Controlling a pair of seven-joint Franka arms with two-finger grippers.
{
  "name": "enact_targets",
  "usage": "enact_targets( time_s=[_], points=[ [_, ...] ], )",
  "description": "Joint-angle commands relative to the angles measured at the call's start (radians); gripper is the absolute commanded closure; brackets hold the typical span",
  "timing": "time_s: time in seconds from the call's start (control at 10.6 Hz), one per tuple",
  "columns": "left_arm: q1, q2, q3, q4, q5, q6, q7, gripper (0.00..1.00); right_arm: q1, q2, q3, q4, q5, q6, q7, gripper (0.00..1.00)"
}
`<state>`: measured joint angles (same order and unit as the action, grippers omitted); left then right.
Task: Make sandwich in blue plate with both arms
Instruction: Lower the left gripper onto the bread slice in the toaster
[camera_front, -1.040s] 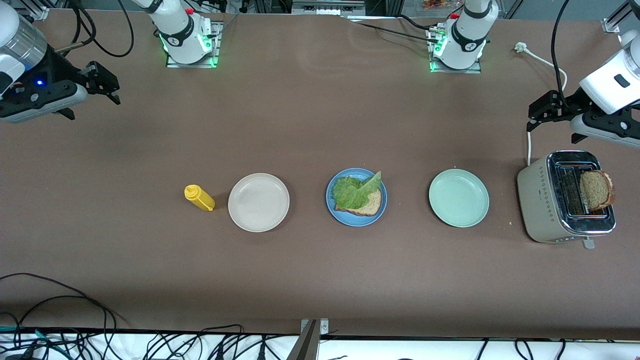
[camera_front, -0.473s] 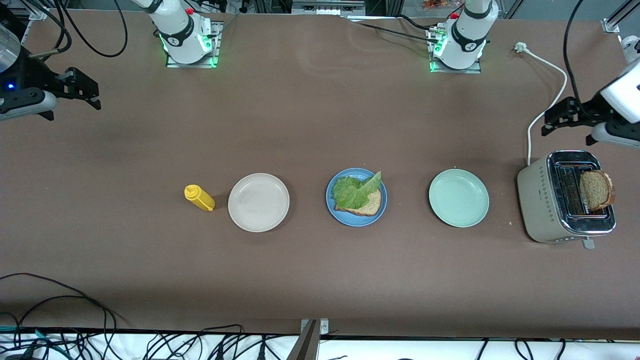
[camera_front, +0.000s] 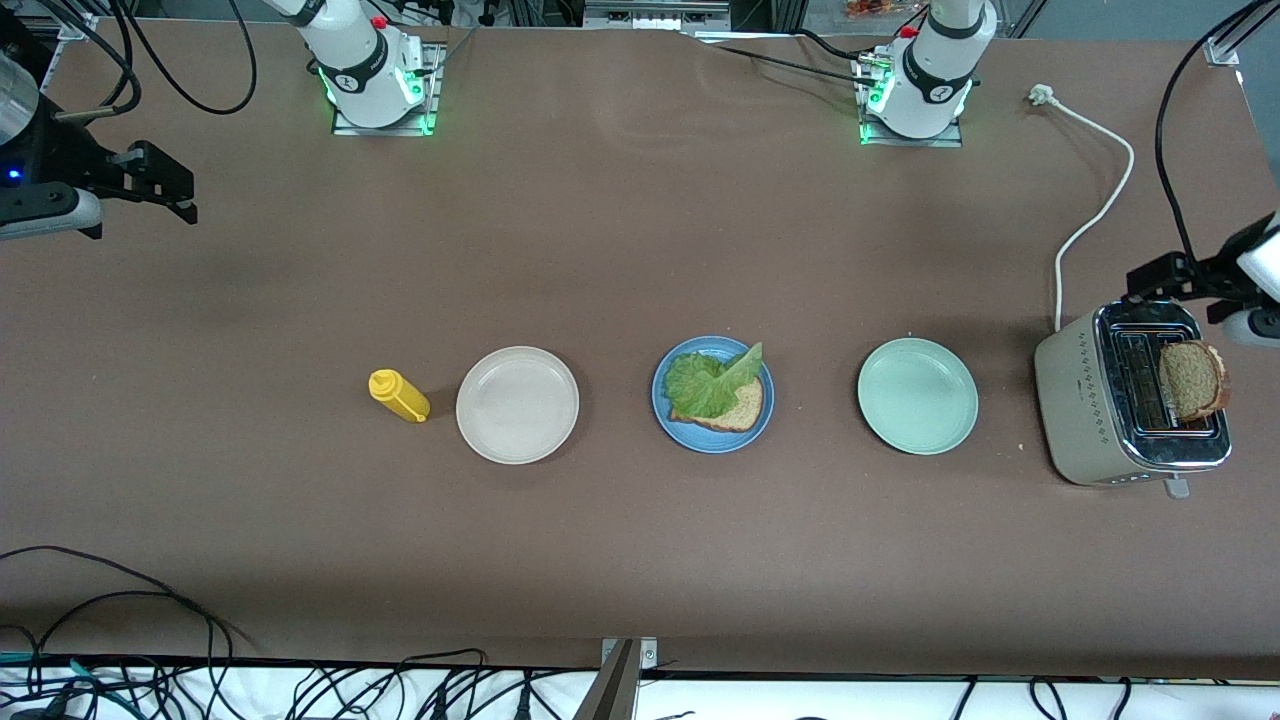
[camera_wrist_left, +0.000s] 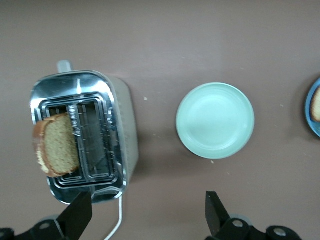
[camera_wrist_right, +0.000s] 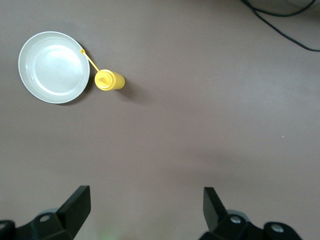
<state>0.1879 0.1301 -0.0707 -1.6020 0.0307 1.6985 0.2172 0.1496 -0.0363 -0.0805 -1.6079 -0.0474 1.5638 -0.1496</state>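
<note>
The blue plate (camera_front: 690, 438) sits mid-table with a brown bread slice (camera_front: 745, 408) on it and a green lettuce leaf (camera_front: 708, 385) on top; its rim (camera_wrist_left: 313, 125) shows in the left wrist view. A second slice (camera_front: 1192, 380) (camera_wrist_left: 57, 145) stands up out of the toaster (camera_front: 1085, 400) (camera_wrist_left: 122, 125). My left gripper (camera_front: 1160, 278) (camera_wrist_left: 147, 212) hangs open and empty over the toaster's cord end. My right gripper (camera_front: 160, 185) (camera_wrist_right: 145, 205) hangs open and empty over bare table at the right arm's end.
A beige plate (camera_front: 517, 404) (camera_wrist_right: 54, 67) and a yellow squeeze bottle (camera_front: 399, 395) (camera_wrist_right: 110, 80) lie toward the right arm's end. A pale green plate (camera_front: 917, 396) (camera_wrist_left: 215, 120) lies between blue plate and toaster. The toaster's white cord (camera_front: 1095, 215) trails on the table.
My left gripper has swung toward the left arm's end of the table and now reaches the toaster. My right gripper drew back toward its end, then held still.
</note>
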Motion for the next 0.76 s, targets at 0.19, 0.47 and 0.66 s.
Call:
enact_targets(
  time_s=[0.19, 0.47, 0.66],
  points=[
    [0.172, 0.133, -0.009, 0.034, 0.003, 0.165, 0.225, 0.0, 0.004, 0.003, -0.015, 0.025, -0.012, -0.01, 0.015, 0.0],
    [0.24, 0.213, -0.008, 0.034, -0.047, 0.188, 0.225, 0.0, 0.004, 0.003, -0.015, 0.025, -0.012, -0.011, 0.013, 0.0],
    [0.266, 0.25, -0.008, 0.034, -0.052, 0.268, 0.313, 0.0, 0.004, 0.001, -0.015, 0.025, -0.015, -0.011, 0.013, 0.0]
  ],
)
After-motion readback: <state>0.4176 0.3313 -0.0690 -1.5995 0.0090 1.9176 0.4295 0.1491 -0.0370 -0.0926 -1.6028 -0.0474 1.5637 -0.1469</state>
